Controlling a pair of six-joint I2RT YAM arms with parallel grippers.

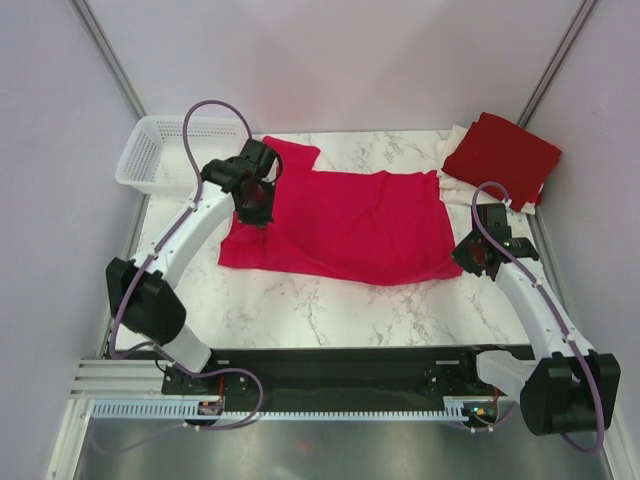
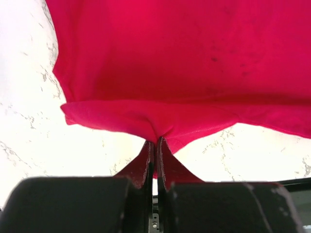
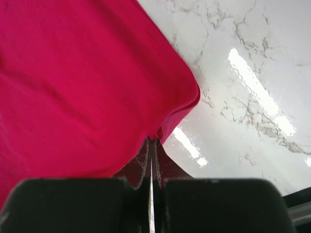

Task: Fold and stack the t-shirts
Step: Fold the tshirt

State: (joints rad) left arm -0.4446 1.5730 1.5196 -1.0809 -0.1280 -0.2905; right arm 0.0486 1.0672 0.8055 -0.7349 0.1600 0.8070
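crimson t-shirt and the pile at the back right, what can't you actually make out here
Top view: the left gripper and right gripper cover the spots where they pinch the crimson t-shirt.
Top view: the darker red t-shirt hides most of the white cloth beneath; how many pieces cannot be told.
Wrist views: frame edges cut off the crimson t-shirt; its outline cannot be followed.
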